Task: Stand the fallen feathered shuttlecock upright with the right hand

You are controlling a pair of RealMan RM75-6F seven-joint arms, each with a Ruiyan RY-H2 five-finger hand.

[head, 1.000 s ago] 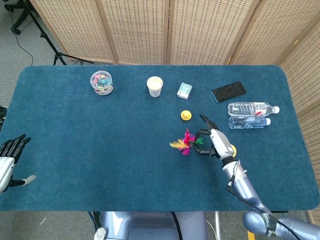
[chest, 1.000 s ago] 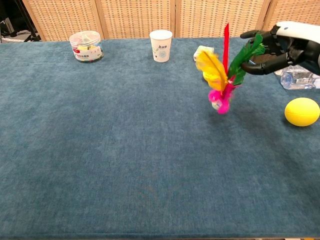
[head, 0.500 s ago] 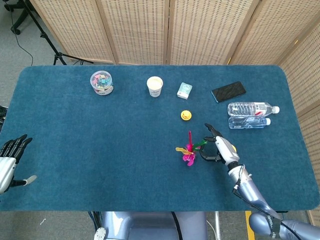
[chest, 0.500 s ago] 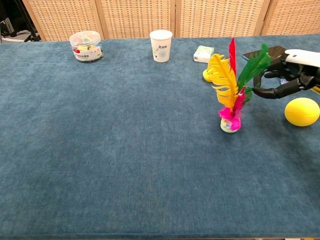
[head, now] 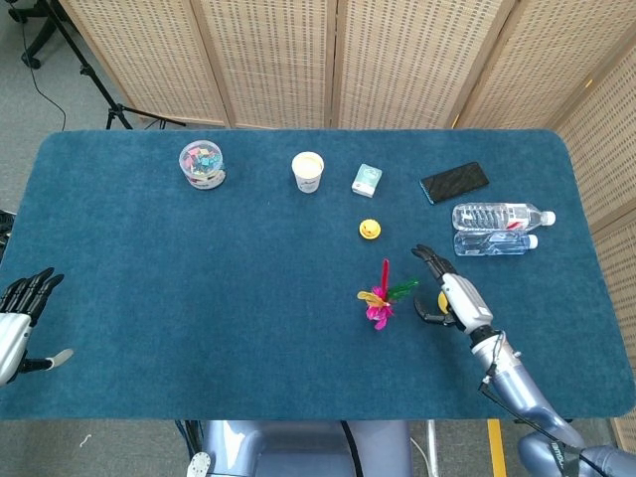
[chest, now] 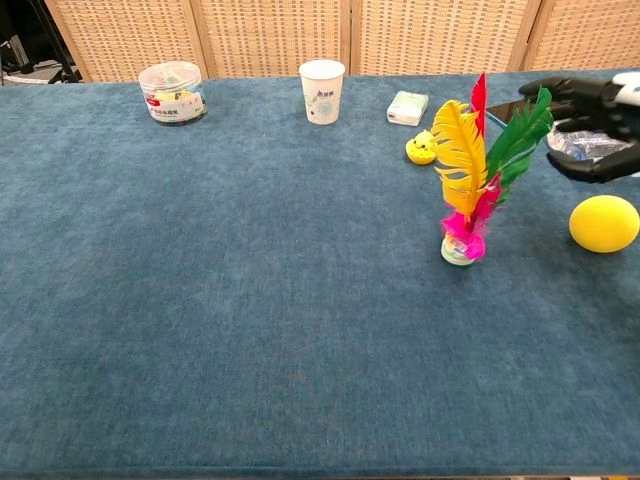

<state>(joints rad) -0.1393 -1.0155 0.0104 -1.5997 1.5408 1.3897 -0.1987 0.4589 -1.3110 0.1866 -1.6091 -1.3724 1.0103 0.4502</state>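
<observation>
The feathered shuttlecock (chest: 478, 170) stands upright on its round base on the blue table, its yellow, red, green and pink feathers pointing up; the head view shows the shuttlecock (head: 381, 298) right of the table's middle. My right hand (chest: 597, 125) hovers just to its right, fingers apart, holding nothing, with a small gap to the green feather. From above, the right hand (head: 449, 296) sits a short way right of the feathers. My left hand (head: 20, 316) hovers over the table's left end, fingers spread and empty.
A yellow ball (chest: 603, 223) lies under the right hand. A small yellow duck (chest: 421, 149), a mint box (chest: 407, 107), a paper cup (chest: 322, 90) and a clip jar (chest: 173, 93) stand farther back. A phone (head: 454, 182) and two water bottles (head: 500, 229) lie back right.
The right hand lowered the shuttlecock onto its base, let go of the green feather and drew back to the right. The shuttlecock now stands alone.
</observation>
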